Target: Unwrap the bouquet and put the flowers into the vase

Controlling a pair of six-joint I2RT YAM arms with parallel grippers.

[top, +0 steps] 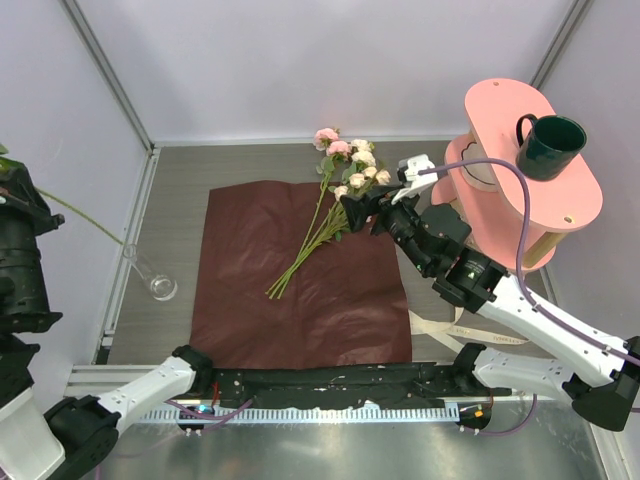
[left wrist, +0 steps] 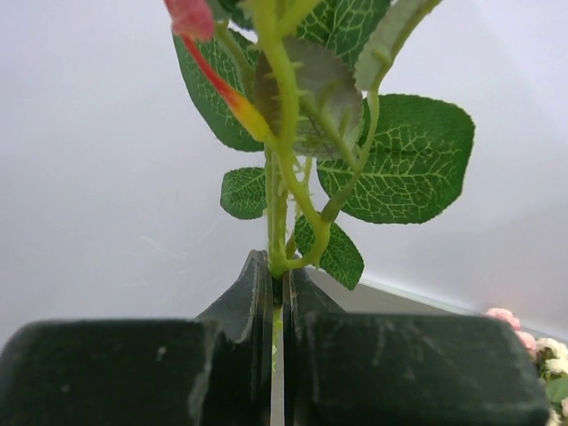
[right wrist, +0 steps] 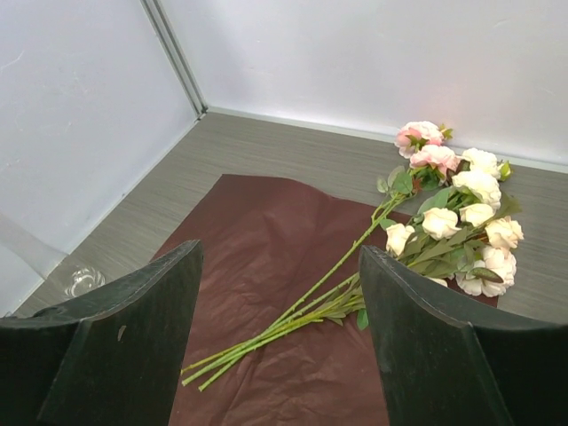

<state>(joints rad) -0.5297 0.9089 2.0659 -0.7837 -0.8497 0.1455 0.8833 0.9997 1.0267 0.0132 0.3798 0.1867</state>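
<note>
The dark red paper (top: pixel 300 290) lies spread flat, no longer wrapped round the bouquet. The flowers (top: pixel 350 165), pink and cream roses, lie loose on it with their stems (top: pixel 295 265) pointing near-left. My right gripper (top: pixel 365 212) hovers open just above the leafy part below the rose heads; in the right wrist view its gripper (right wrist: pixel 280 293) has nothing between the fingers. At the far left my left gripper (top: pixel 28 195) is shut on one flower's green stem (left wrist: pixel 277 266). That stem slants down to the mouth of the clear vase (top: pixel 150 275).
A pink two-tier stand (top: pixel 570 215) with a dark green mug (top: pixel 550 145) stands at the right, close behind the right arm. A cream ribbon (top: pixel 440 325) lies by the paper's right edge. White walls enclose the table on the left and back.
</note>
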